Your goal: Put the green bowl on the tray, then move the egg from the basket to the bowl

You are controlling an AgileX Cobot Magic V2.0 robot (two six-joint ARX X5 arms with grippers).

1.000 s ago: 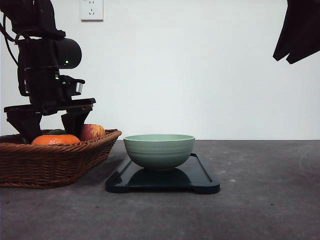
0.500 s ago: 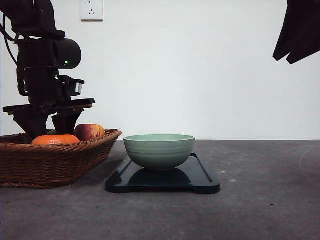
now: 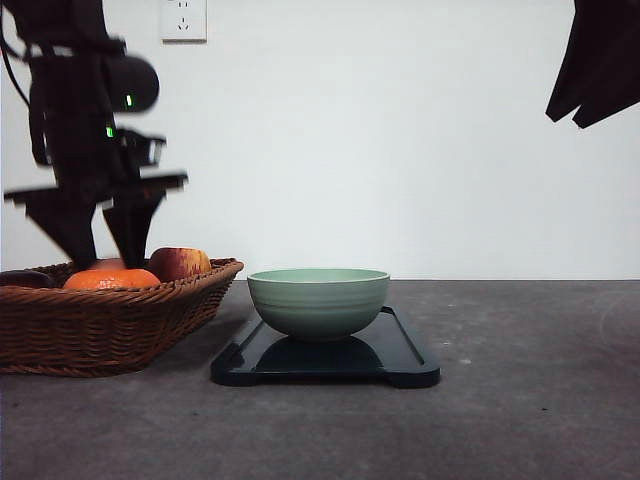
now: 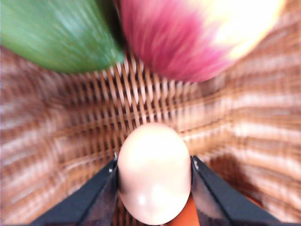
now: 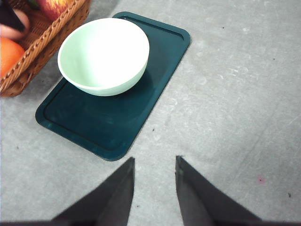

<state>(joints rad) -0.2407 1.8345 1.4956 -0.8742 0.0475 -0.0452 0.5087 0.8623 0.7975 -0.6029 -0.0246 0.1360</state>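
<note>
Grey tabletop is carrying the tray [image 3: 325, 362] with the green bowl [image 3: 318, 301] sitting ready; beside the bowl, over the basket [image 3: 105, 325], the left gripper [image 4: 154, 181] is pinching the egg [image 4: 153, 172], while the right gripper [image 5: 154, 175] is hanging with jaws spread.

A bare test bench, lab-like: plain white wall [image 3: 400, 150] with one white wall socket [image 3: 183, 19], a dark grey speckled tabletop [image 3: 520, 400], and black robot arms [image 3: 85, 130] working over staged tableware and fruit.

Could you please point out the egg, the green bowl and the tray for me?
egg [image 4: 153, 172], left wrist view, middle of its shell.
green bowl [image 3: 318, 305], front view, ridged outer side.
tray [image 5: 94, 122], right wrist view, bare flat surface.
</note>
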